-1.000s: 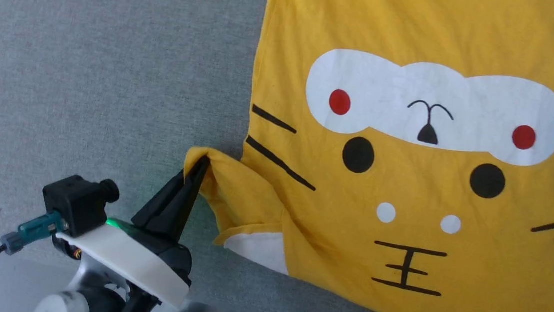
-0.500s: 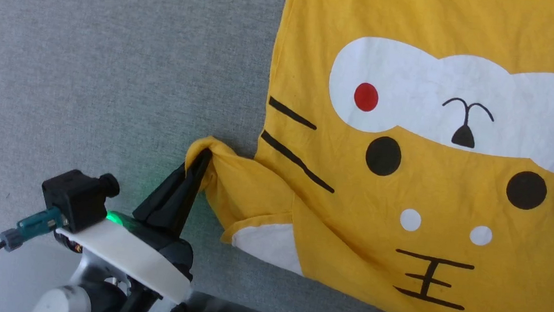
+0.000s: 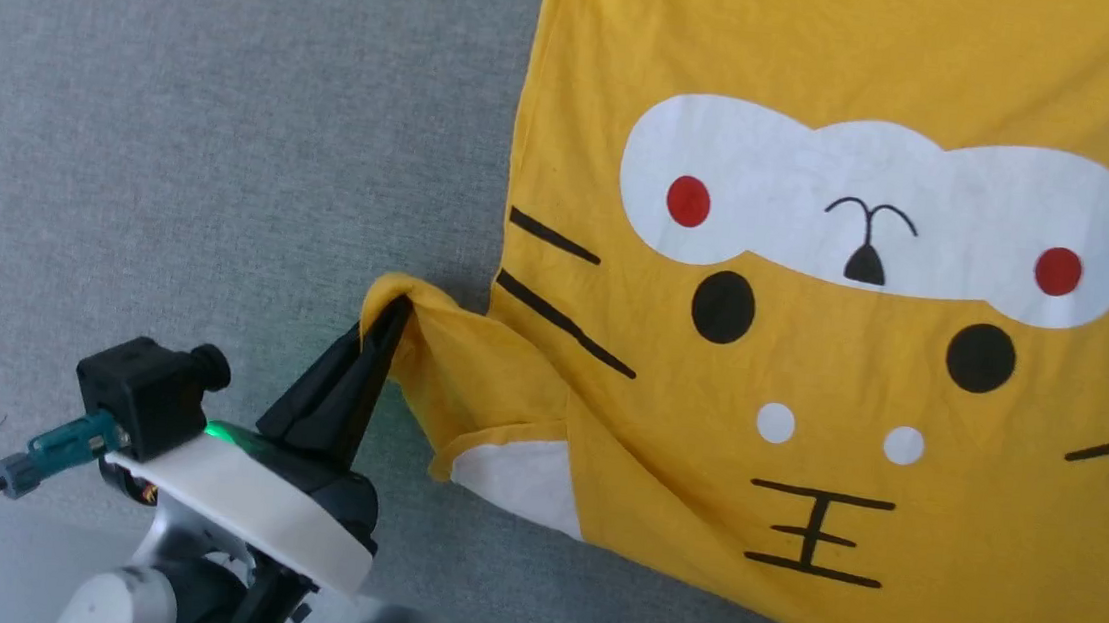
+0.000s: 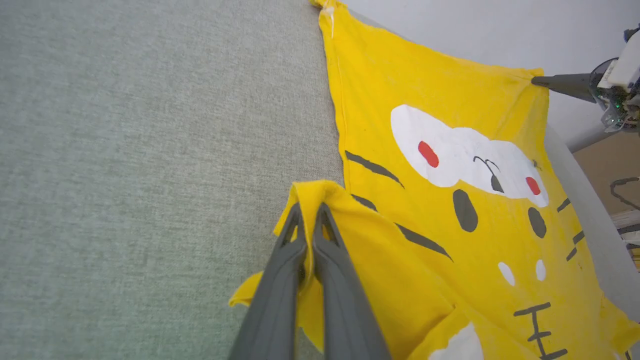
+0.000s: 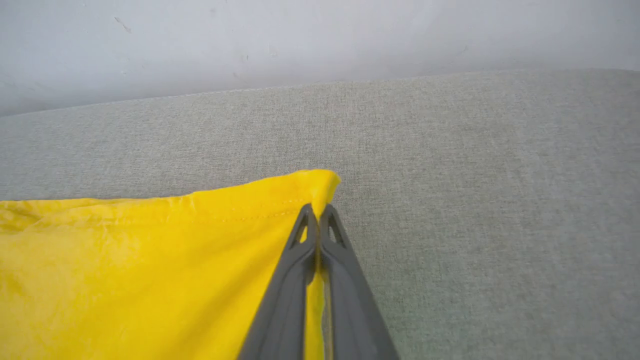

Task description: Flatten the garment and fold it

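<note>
In the head view the garment [image 3: 808, 394] is lying on the grey surface [image 3: 176, 168], the left gripper [image 3: 392, 312] pinching its sleeve, jaws closed. In the right wrist view the right gripper [image 5: 316, 210] is clamping a corner, jaws likewise closed. Flattening seems to be the step in hand, probably calling for outward pulls.

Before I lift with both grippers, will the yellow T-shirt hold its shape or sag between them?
Probably floppy: the T-shirt bunches into folds where the left gripper pinches it. Likely to sag in the middle, since the right gripper pinches only one corner.
</note>
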Tool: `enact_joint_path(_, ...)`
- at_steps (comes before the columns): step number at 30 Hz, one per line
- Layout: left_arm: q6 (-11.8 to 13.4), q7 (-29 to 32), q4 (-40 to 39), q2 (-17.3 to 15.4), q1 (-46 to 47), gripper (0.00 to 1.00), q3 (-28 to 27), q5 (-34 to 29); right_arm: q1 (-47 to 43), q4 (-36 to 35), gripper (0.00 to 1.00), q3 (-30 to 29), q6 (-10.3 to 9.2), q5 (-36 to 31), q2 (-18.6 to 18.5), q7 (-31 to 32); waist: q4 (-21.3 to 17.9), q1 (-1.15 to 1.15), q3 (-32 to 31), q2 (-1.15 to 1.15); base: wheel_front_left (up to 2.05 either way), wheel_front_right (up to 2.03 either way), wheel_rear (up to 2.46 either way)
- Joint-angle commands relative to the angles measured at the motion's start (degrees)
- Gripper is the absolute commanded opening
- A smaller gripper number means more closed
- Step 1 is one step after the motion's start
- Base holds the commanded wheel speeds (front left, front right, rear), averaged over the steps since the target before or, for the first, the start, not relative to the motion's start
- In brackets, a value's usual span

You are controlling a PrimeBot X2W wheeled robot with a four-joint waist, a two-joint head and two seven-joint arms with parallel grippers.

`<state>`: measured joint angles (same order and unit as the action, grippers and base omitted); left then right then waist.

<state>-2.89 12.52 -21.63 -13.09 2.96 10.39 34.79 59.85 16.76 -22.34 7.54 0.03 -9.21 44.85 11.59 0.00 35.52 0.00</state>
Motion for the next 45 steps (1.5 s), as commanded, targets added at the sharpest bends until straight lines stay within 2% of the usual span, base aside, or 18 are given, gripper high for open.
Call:
enact_joint_path(1, 0.51, 0.04, 0.25, -0.42, 0.02, 0.0, -0.43, 0.2, -2.65, -0.83, 0.0, -0.58, -0.05, 2.27, -0.62, -0.99, -2.47, 0.0, -3.59, 0.0, 0.0, 0.0, 0.0)
enact_joint_path(9, 1.55, 0.86, -0.05, -1.31, -2.18, 0.0, -1.17, 0.31, -13.69, -6.79, 0.0, -2.72, -0.05, 8.85, -1.87, -2.56, -6.55, 0.0, -9.07, 0.0, 0.0, 0.0, 0.0)
enact_joint_path(12, 2.14, 1.3, -0.49, -1.62, -3.49, 0.0, -1.47, 0.4, -20.45, -10.43, 0.0, -3.36, -0.05, 11.75, -1.66, -2.71, -8.37, 0.0, -11.18, 0.0, 0.0, 0.0, 0.0)
enact_joint_path(20, 3.31, 2.3, -1.17, -2.02, -6.61, 0.0, -1.61, 0.75, -37.81, -18.74, 0.0, -6.93, -0.05, 17.07, 3.29, -3.1, -11.99, 0.0, -16.72, 0.0, 0.0, 0.0, 0.0)
enact_joint_path(28, 4.21, 3.13, -2.06, -2.45, -9.74, 0.0, -1.63, 1.11, -53.14, -23.5, 0.0, -12.3, -0.05, 22.67, 6.16, -3.51, -12.19, 0.0, -20.91, 0.0, 0.0, 0.0, 0.0)
enact_joint_path(31, 4.45, 3.27, -2.35, -2.59, -10.78, 0.0, -1.63, 1.2, -58.75, -23.09, 0.0, -13.21, -0.05, 26.04, 6.29, -4.23, -11.7, 0.0, -21.89, 0.0, 0.0, 0.0, 0.0)
enact_joint_path(35, 4.74, 3.47, -2.67, -2.64, -11.95, 0.0, -1.44, 1.33, -64.78, -20.33, 0.0, -11.5, -0.05, 29.23, 6.31, -7.29, -11.3, 0.0, -23.02, 0.0, 0.0, 0.0, 0.0)
enact_joint_path(42, 5.08, 3.94, -2.84, -2.66, -12.48, 0.0, -0.82, 1.27, -65.83, -12.06, 0.0, -6.35, -0.05, 25.8, 6.32, -16.49, -10.93, 0.0, -24.6, 0.0, 0.0, 0.0, 0.0)
enact_joint_path(43, 5.1, 4.06, -2.85, -2.69, -12.43, 0.0, -0.67, 1.2, -65.31, -10.68, 0.22, -6.01, -0.05, 25.21, 6.32, -17.67, -10.83, 0.0, -24.85, 0.0, 0.0, 0.0, 0.0)
enact_joint_path(44, 5.1, 4.16, -2.88, -2.71, -12.36, 0.0, -0.52, 1.14, -64.82, -9.67, 1.0, -5.54, -0.05, 24.42, 6.33, -18.48, -10.74, 0.0, -25.03, 0.0, 0.0, 0.0, 0.0)
enact_joint_path(45, 5.07, 4.24, -2.92, -2.75, -12.26, 0.0, -0.36, 1.07, -64.22, -8.94, 1.0, -5.22, -0.05, 24.02, 6.33, -18.92, -10.69, 0.0, -25.2, 0.0, 0.0, 0.0, 0.0)
